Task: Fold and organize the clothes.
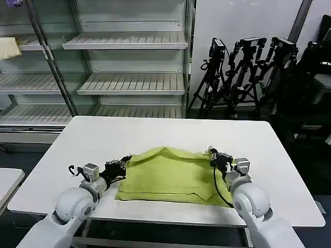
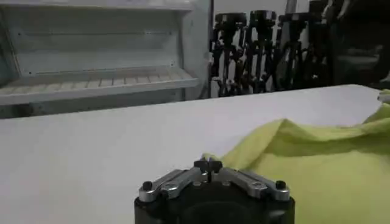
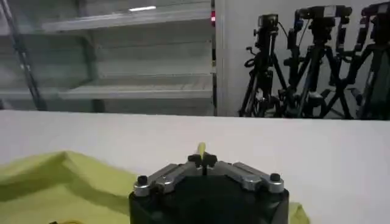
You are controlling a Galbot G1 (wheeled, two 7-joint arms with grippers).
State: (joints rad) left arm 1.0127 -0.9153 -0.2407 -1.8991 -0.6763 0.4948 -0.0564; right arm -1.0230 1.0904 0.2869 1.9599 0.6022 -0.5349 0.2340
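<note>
Head view: the green shirt (image 1: 170,175) lies on the white worktop (image 1: 155,134), near the front edge and about in the middle. It is partly folded and its far edge is lifted in a hump. The left pincer (image 1: 123,164) is at the shirt's left far corner. The right pincer (image 1: 213,156) is at the right far corner. In the wrist views both pincers look pressed together, and a little yellow-green cloth peeks out at the tips of the right one (image 3: 203,159). So I think each one is pinching a corner of the shirt.

What could go wrong? The cloth is soft and slippery. If one arm pulls faster than the other, a corner could slide out and flop down. Then the fold would turn out crooked. If both arms pull too far toward the front, the shirt could hang over the worktop edge and slip off.

Nothing else sits on the worktop, so nothing blocks the arms. Behind it stands an open shelf rack (image 1: 129,62). Black camera stands (image 1: 243,72) wait by the wall on the right, well away from the shirt.
</note>
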